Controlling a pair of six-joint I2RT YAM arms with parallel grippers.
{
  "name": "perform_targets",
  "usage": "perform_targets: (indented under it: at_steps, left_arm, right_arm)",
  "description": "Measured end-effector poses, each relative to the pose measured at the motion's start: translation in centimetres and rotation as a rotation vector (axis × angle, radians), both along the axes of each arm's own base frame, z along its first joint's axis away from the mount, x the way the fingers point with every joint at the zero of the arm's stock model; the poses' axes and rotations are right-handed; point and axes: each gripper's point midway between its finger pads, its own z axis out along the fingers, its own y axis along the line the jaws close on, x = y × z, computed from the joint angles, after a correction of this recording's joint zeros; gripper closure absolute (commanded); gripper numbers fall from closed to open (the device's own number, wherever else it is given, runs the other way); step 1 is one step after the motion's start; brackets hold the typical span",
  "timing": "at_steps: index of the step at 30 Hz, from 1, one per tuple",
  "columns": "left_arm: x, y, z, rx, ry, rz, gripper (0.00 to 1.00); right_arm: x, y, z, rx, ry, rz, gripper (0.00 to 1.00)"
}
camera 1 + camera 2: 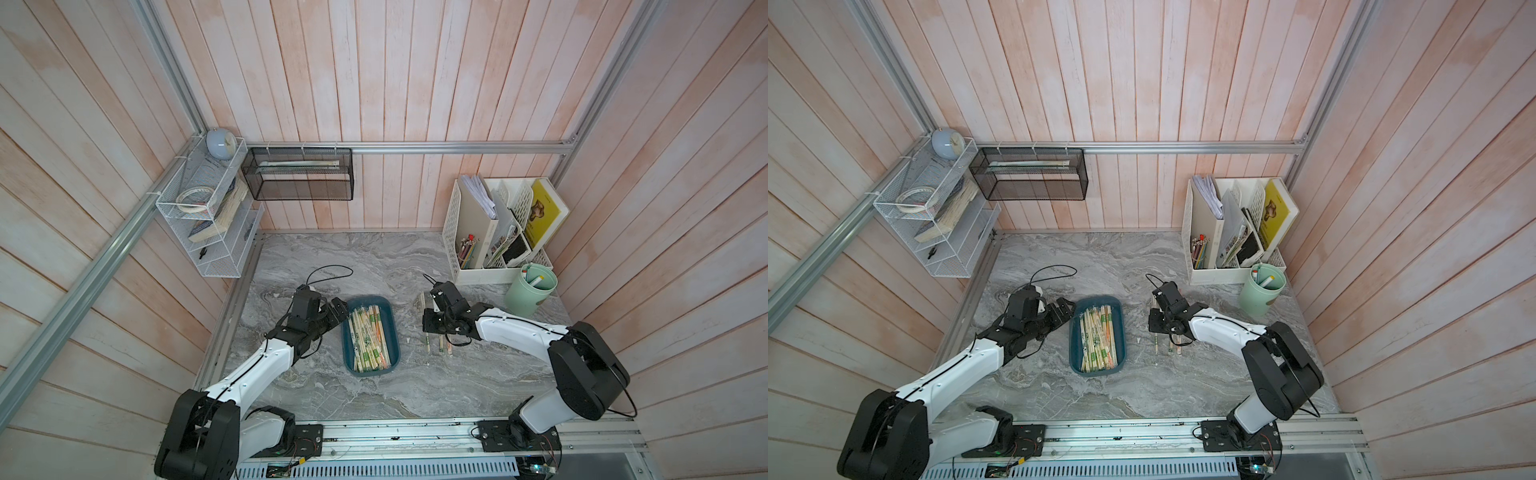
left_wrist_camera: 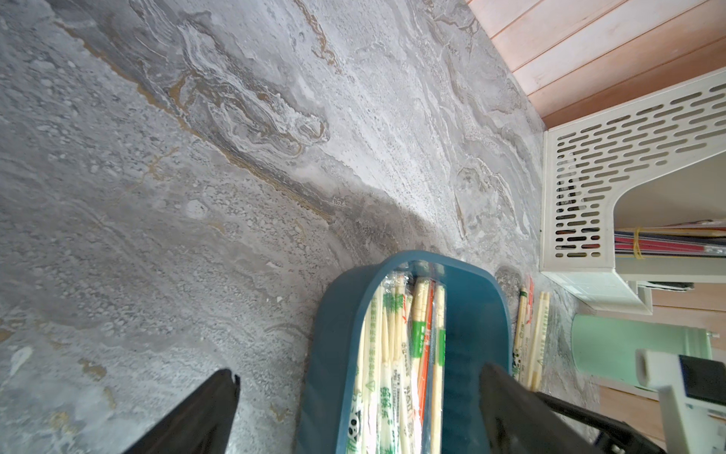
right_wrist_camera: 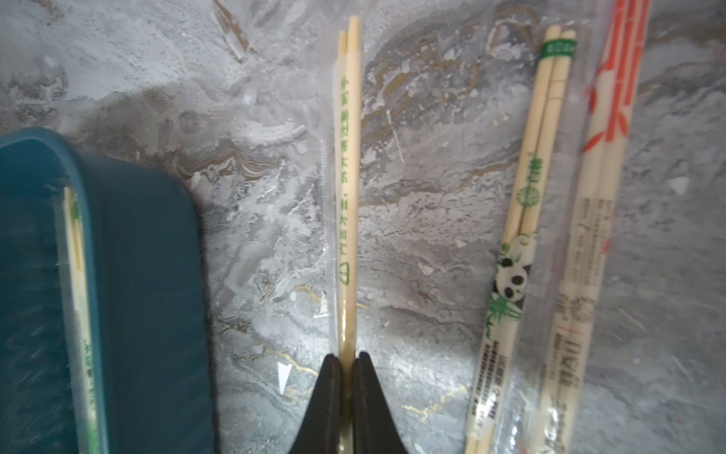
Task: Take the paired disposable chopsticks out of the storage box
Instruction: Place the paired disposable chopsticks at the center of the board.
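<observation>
Held pair [image 3: 347, 196] (green print, clear sleeve) is out of the storage box [image 1: 394, 332], low along the bench [image 1: 415, 395], between the box and two pairs [image 3: 522, 236] laid out beside it. Right gripper [image 3: 347, 365] is pinched around its middle. We judge this the placing step. Next: let go, lift clear. Left gripper [image 2: 359, 371] gapes wide astride the box wall. Plenty of chopsticks [image 1: 368, 340] left inside.

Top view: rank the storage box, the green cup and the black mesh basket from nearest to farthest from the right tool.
1. storage box, just left of the right tool, which grips a chopstick pair.
2. green cup, farther off to its right.
3. black mesh basket, hung up at the far back, left.
</observation>
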Motion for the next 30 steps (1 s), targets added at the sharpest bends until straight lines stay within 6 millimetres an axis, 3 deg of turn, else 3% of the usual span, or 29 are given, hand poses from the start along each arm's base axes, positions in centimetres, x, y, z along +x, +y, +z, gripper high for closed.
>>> perform_targets:
  at_steps: [18, 24, 30]
  left_arm:
    - [0.0, -0.1, 0.0, 0.000, 0.000, -0.001, 0.00]
    - [0.0, -0.1, 0.0, 0.000, 0.000, -0.001, 0.00]
    - [0.0, -0.1, 0.0, 0.000, 0.000, -0.001, 0.00]
  right_arm:
    - [0.9, -3.0, -2.9, -0.085, 0.028, -0.069, 0.94]
    - [1.0, -3.3, -3.0, -0.103, 0.019, -0.065, 0.82]
    - [1.1, -3.5, -3.1, -0.118, 0.013, -0.067, 0.77]
